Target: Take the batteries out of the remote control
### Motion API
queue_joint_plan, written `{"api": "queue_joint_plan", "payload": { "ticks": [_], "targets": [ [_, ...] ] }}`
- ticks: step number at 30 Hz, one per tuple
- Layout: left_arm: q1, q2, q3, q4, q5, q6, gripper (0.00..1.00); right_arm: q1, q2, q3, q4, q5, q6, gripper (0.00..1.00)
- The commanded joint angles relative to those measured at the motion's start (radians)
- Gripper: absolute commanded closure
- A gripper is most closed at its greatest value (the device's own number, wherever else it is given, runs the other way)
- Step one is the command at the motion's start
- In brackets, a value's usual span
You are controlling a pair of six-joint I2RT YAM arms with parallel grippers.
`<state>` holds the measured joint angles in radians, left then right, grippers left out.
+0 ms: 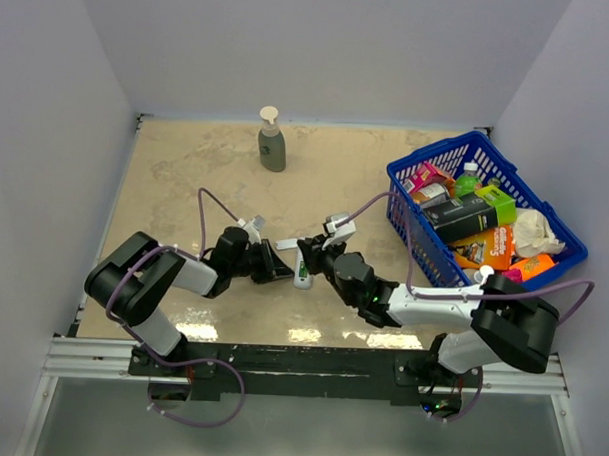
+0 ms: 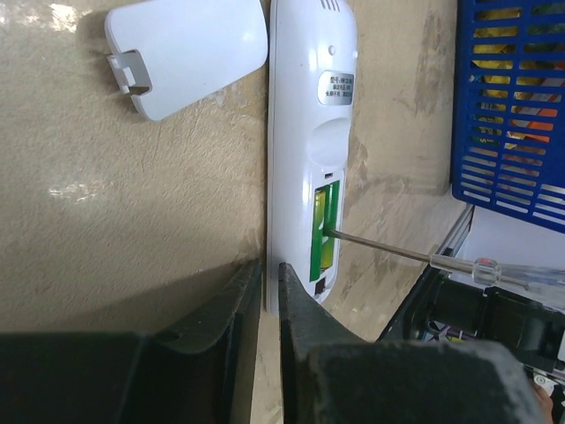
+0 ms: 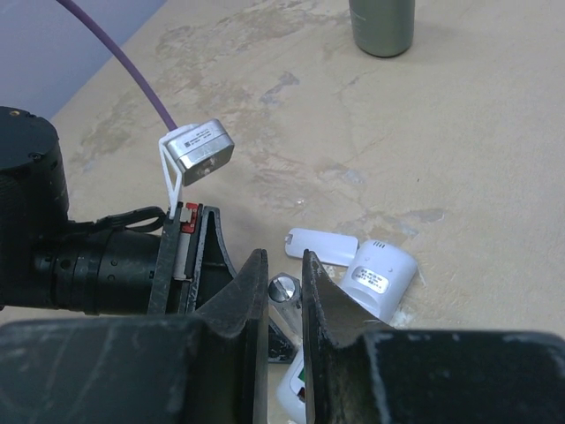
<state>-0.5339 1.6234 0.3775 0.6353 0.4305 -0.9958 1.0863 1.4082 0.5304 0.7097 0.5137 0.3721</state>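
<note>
The batteries are not out yet. Green shows in the open recess of the remote control, just ahead of the left gripper and a little to its right. Two cells sit there, since two green strips show side by side. No battery is visible on the table.

The first step is done. The white cover is off and lies flat beyond the left gripper's tips, just beside the far end of the remote. The remote lies back-up on the table and runs straight away from the left fingers. Its near end reaches their tips and is partly hidden behind one of them.

The prying is under way, I judge. The tip of a screwdriver sits in the recess against the green, and its shaft comes in from the right. The right gripper is clamped on the tool's handle, with the remote directly below and ahead of its fingers. The left gripper's jaws are drawn nearly together, with nothing visible between them. They seem placed to steady the remote's end.

Still to do: lever each cell up and lift it clear. The blue basket stands well off to the right.
</note>
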Motion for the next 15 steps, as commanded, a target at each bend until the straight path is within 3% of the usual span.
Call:
{"api": "queue_joint_plan", "payload": {
  "ticks": [1,15],
  "targets": [
    [-0.041,0.023,-0.006,0.052,0.014,-0.007,0.81,0.040,0.103,-0.069,-0.268,-0.129,0.083,1.00],
    [-0.061,0.070,-0.002,0.064,-0.009,-0.010,0.81,-0.020,0.008,-0.260,-0.181,-0.095,0.323,1.00]
  ]
}}
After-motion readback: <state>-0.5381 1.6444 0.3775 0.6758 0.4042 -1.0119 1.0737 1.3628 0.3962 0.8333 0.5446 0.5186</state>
